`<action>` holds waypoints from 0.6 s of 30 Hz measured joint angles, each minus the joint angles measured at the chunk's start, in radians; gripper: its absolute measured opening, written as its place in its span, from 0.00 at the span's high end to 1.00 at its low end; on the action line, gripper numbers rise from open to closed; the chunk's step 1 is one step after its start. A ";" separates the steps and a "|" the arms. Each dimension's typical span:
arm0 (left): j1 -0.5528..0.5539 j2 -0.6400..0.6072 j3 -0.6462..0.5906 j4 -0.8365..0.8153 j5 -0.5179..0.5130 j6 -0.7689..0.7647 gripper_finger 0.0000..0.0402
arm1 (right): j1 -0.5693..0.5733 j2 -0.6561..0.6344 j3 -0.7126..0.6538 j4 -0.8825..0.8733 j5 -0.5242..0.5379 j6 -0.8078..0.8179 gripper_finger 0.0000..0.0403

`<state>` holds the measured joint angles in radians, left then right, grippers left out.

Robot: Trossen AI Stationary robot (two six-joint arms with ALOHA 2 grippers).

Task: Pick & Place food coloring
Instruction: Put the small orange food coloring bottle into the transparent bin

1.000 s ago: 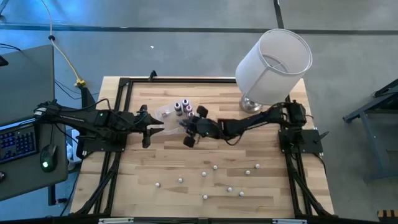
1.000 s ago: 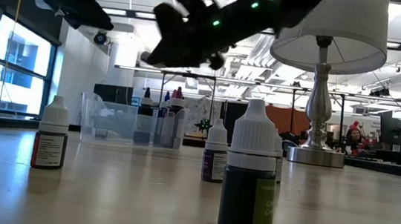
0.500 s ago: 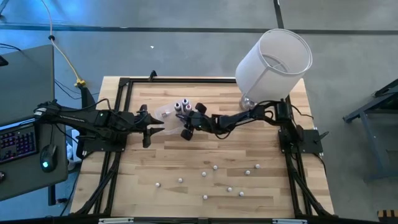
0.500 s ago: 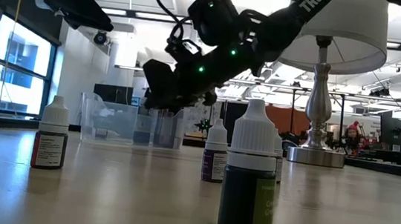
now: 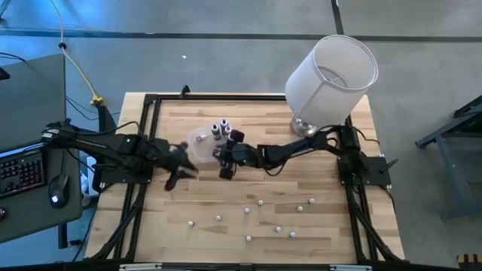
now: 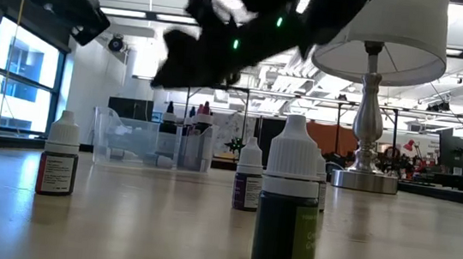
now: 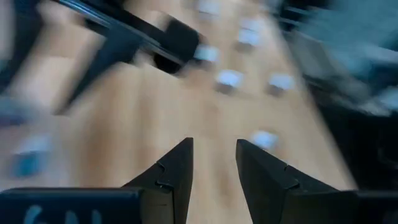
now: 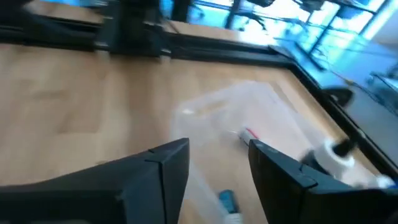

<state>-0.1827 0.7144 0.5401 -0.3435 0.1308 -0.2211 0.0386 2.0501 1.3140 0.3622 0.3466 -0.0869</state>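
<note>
Right hand [image 5: 224, 162]: fingers apart, empty, just beside tub [image 5: 202, 140].
Left hand [image 7: 212, 163]: parted, holding nothing.
Food coloring [image 5: 260, 202]: bottles scattered on table [image 5: 316, 181] (some in tub).
Handling: likely light, rigid, tippy; grip body below cap.

I am two black jointed arms on black frame bases. My right pincer [image 8: 217, 162] has two dark, angular, wedge-shaped fingers; my left pincer [image 7: 213, 163] has the same pair, notched on the inner edges. Small green lights glow on one wrist, probably the right, with thin black cable looping nearby.
</note>
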 joint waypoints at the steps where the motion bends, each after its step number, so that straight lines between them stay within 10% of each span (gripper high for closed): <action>1: -0.017 0.013 0.001 0.012 0.047 0.004 0.70 | 0.013 -0.014 0.000 -0.013 -0.005 -0.015 0.61; 10: -0.313 0.181 0.002 0.149 0.112 0.007 0.70 | 0.101 -0.136 0.000 -0.165 -0.015 -0.026 0.64; 18: -0.536 0.355 0.001 0.181 -0.176 -0.035 0.70 | 0.126 -0.144 0.000 -0.207 -0.025 -0.021 0.64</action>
<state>-0.7185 1.0697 0.5411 -0.1621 -0.0453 -0.2559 0.1646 1.9057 1.3140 0.1556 0.3212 -0.1082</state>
